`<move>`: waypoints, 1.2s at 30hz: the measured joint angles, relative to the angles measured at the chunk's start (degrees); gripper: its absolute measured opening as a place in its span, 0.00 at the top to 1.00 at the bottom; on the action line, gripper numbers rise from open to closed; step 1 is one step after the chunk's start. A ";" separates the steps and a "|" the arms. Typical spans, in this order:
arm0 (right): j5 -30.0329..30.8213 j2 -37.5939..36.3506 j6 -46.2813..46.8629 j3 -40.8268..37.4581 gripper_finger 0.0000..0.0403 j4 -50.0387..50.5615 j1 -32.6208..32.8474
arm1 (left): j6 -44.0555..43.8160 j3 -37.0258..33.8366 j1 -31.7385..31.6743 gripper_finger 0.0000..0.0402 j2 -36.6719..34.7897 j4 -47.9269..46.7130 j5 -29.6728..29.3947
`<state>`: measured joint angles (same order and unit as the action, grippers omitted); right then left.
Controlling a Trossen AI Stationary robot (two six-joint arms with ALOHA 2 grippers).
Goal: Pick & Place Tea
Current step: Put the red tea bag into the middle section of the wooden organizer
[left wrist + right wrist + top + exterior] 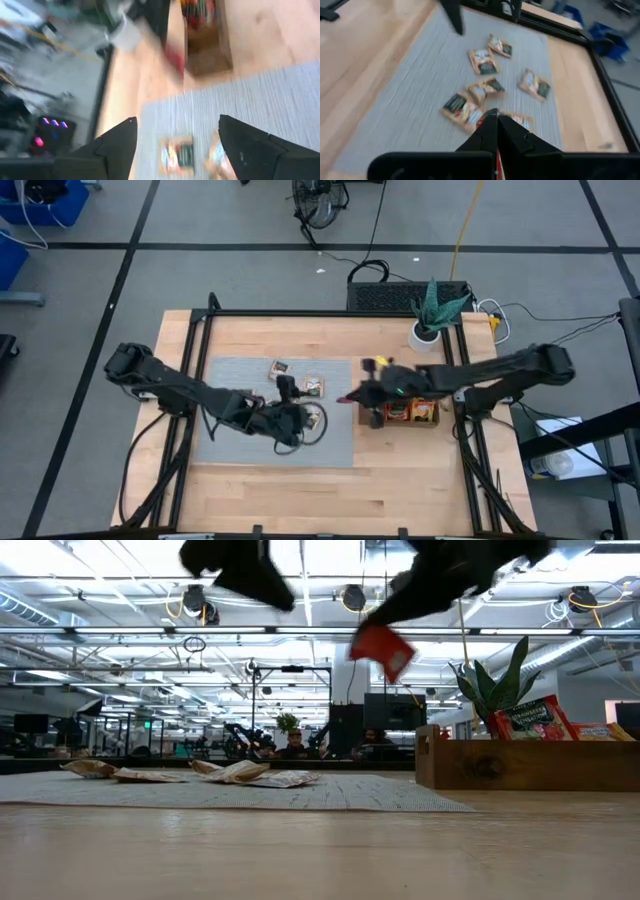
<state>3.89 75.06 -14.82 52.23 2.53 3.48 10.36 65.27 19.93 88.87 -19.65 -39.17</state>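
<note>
Right now the right gripper (347, 397) hangs above the gap between the grey mat (235, 448) and the wooden tray (436, 421), jaws clamped on a red sachet (382, 650). Low view shows that sachet up in the air, well clear of the bench (400, 480), tilted. Left gripper (312, 420) sits over the mat's right part, jaws spread wide, nothing between them; its fingers (114, 145) frame loose sachets on the mat in the left wrist view. Loose tea sachets (485, 90) lie scattered on the mat, about six in the right wrist view, some touching, others apart. Two of them show near the mat's far edge from above (279, 368). Tray stands on the bench just right of the mat, with packets (545, 720) upright inside it; which compartment is unclear. Potted plant (432, 315) beyond the tray.
</note>
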 joint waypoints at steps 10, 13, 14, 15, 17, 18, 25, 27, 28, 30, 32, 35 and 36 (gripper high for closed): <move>27.61 -19.30 21.86 -16.94 1.00 -1.49 22.37 | -1.39 -11.07 -7.86 0.42 -6.08 8.99 3.38; 38.94 -21.40 26.67 -23.50 1.00 -4.85 28.79 | -0.82 -12.34 -9.51 0.44 -6.54 11.68 6.26; 42.69 -21.92 28.35 -25.50 1.00 -5.37 30.84 | -0.90 -12.56 -9.81 0.45 -6.61 11.35 6.74; 46.14 -22.45 30.25 -27.37 1.00 -6.22 32.83 | -1.09 -12.50 -10.13 0.45 -6.55 11.98 7.62; 51.99 -22.65 33.30 -30.26 1.00 -9.62 36.30 | -1.31 -12.41 -10.58 0.46 -6.54 12.22 8.19; 54.37 -22.61 34.51 -31.72 1.00 -11.26 37.90 | -1.29 -12.41 -10.67 0.45 -6.57 12.65 8.15; 65.16 -19.47 35.00 -38.45 1.00 -22.10 44.04 | -0.43 -12.34 -10.69 0.46 -6.56 14.18 7.71; 67.68 -18.21 37.11 -40.42 1.00 -22.91 44.42 | -0.69 -12.34 -10.69 0.46 -6.55 14.22 7.71; 68.28 -17.32 38.38 -41.22 1.00 -23.78 44.41 | -1.06 -12.34 -10.69 0.46 -6.55 14.30 7.66; 68.27 -15.84 40.67 -42.69 1.00 -25.23 44.40 | -1.48 -12.34 -10.69 0.46 -6.55 14.67 7.66; 68.30 -14.14 41.29 -43.50 1.00 -26.55 44.40 | -1.52 -12.34 -10.69 0.46 -6.55 15.10 7.66; 68.23 -12.10 40.46 -43.76 1.00 -29.80 44.40 | -1.53 -12.34 -10.69 0.46 -6.55 15.53 7.68; 68.15 -11.36 40.08 -43.76 1.00 -30.68 44.40 | -1.52 -12.34 -10.69 0.46 -6.55 15.49 7.66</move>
<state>72.03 63.70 25.27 8.47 -28.14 47.88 8.84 52.93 9.23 82.32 -4.16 -31.51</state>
